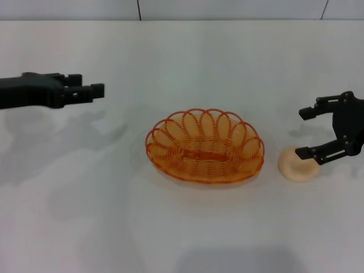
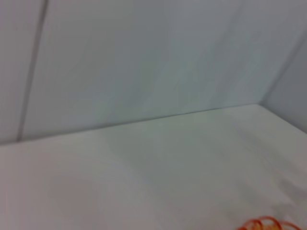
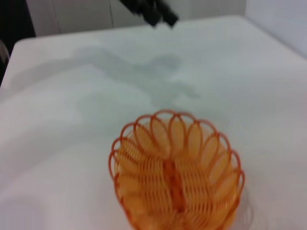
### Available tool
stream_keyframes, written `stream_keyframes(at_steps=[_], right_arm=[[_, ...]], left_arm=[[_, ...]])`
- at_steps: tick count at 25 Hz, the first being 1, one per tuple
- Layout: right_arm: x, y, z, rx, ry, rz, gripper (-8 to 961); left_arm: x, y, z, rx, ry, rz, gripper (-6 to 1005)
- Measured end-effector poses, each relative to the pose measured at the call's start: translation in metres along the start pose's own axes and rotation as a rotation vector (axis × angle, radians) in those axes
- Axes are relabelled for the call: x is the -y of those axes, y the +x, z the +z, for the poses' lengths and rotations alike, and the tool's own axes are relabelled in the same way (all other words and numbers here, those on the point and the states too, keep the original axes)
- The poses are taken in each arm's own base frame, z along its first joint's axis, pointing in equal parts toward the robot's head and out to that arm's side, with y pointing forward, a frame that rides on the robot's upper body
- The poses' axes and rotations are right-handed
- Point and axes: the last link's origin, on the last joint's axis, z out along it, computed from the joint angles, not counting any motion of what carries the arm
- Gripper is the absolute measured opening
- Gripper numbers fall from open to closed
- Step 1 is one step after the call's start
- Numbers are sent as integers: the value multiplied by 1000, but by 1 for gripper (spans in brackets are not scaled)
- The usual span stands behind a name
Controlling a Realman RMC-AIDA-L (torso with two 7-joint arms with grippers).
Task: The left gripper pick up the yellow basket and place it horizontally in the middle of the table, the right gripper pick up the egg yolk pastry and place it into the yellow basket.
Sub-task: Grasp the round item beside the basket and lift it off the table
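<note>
Right hand [image 1: 311, 132] spread wide over egg yolk pastry [image 1: 298, 164], just beside yellow basket [image 1: 205, 145] rim.

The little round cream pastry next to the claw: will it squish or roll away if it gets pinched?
The small round cream-beige pastry looks soft, so hard pinching might dent it. It sits flat on the white table, so probably won't roll. The open black right gripper has one finger over the pastry's edge beside the orange-yellow wire basket.

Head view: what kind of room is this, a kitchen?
Probably a robot test bench, not a kitchen: a bare white table against plain panel walls, holding only a yellow basket and an egg yolk pastry, with two black grippers nearby.
</note>
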Motion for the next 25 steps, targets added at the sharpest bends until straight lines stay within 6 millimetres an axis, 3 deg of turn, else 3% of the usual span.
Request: stream_keyframes(at_steps=[6, 13, 19, 25], right_arm=[[1, -2, 2, -77, -34, 15, 839], [3, -4, 5, -109, -38, 47, 838], [3, -8, 10, -129, -53, 70, 818], [3, -9, 23, -168, -53, 64, 777]], left_arm=[[-3, -27, -3, -7, -105, 202, 750], [-20, -55, -10, 55, -282, 382, 776], [-24, -62, -30, 95, -325, 452, 783], [-25, -61, -37, 102, -299, 496, 784]])
